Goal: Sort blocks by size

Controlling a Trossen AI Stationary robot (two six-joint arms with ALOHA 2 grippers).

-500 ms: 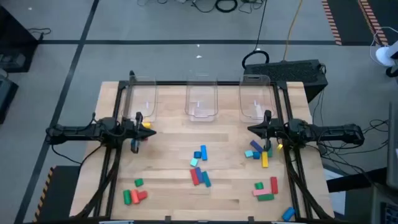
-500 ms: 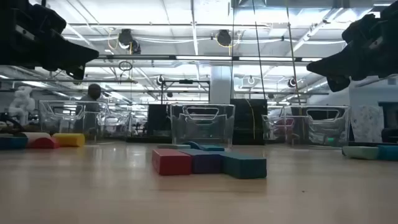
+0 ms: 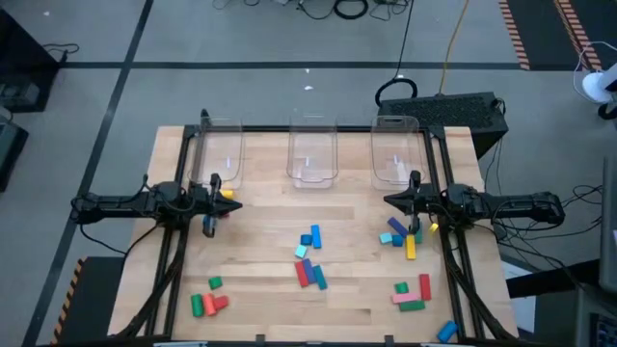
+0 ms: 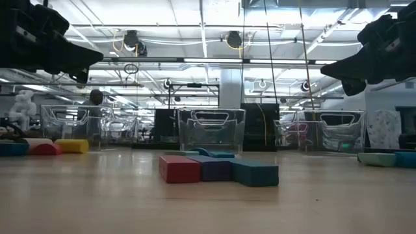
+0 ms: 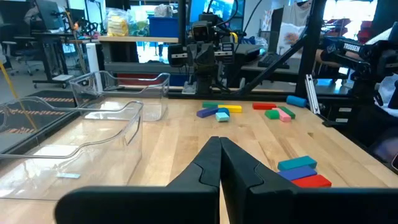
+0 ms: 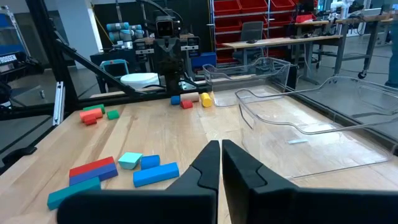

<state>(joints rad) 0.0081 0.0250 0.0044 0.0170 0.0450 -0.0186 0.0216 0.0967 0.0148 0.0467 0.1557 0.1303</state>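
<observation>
Blocks [image 3: 310,262] lie scattered over the near half of the wooden worktop [image 3: 260,231], small solid-coloured pieces in red, green, blue, yellow and pink, shaped as long bars, small cubes and short cylinders. Near the middle sits a cluster: a blue bar [image 3: 315,236] with small light-blue pieces beside it, and below them a red, a blue and a teal bar lying side by side, touching; the low view shows these three as flat rectangular ends in a row [image 4: 218,170]. Toward the right edge a yellow bar [image 3: 411,248] lies with blue and teal pieces just beside it, under the right gripper [image 3: 412,204]. Closer to the near right corner are a red bar, a pink bar and a green bar [image 3: 412,306], with one blue piece [image 3: 446,331] at the very edge. Near the front left corner lie a green cube [image 3: 214,282], a green cylinder and red pieces [image 3: 206,305]. A yellow piece [image 3: 228,194] and a red one sit by the left gripper [image 3: 211,203] near the left edge.

Three clear plastic bins [image 3: 311,154] stand in a row along the far edge, well apart from most of the blocks.

Both grippers hang above the worktop at opposite side edges, fingers pressed together, holding nothing; the wrist views show each pair of dark fingers [image 5: 219,163] [image 6: 221,163] touching at the tips
</observation>
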